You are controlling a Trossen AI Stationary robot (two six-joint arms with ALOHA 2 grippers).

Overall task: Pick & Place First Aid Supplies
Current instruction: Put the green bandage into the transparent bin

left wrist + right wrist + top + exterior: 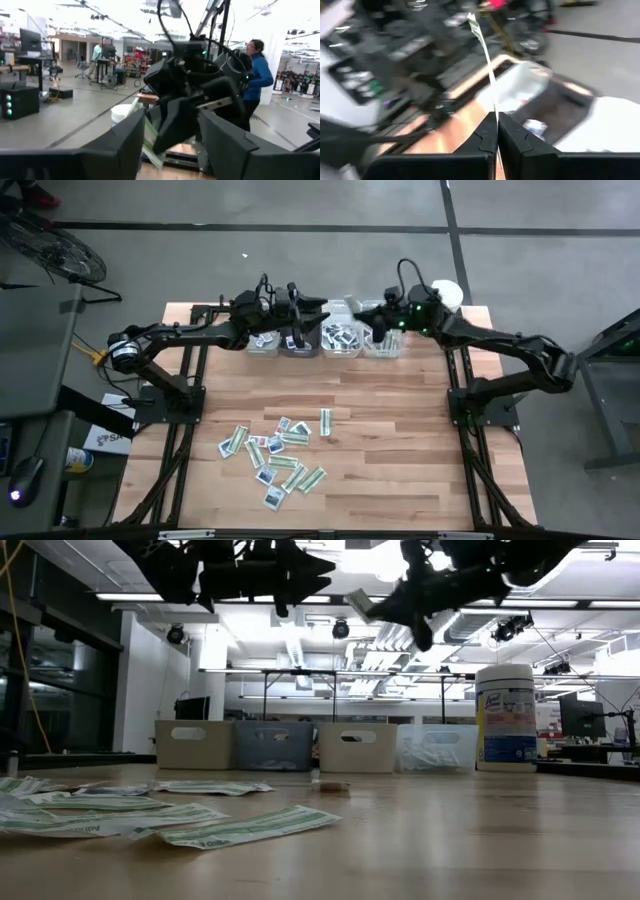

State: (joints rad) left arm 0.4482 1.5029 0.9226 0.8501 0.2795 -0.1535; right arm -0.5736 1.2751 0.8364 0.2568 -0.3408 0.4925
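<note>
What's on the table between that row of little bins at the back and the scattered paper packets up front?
Only bare wood, seen from above: the tabletop runs empty from the bins to the packets. From table height, one small unidentifiable scrap shows there.

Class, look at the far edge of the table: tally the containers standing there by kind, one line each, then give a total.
Rectangular bins: 4
Tall white round canister: 1
Total: 5

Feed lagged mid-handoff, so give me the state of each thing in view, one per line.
Right gripper: shut on a green-and-white packet, above the bins.
Left gripper: open, facing it.
Four bins: upright, packets inside.
Loose packets: flat on table.
Canister: upright.
</note>
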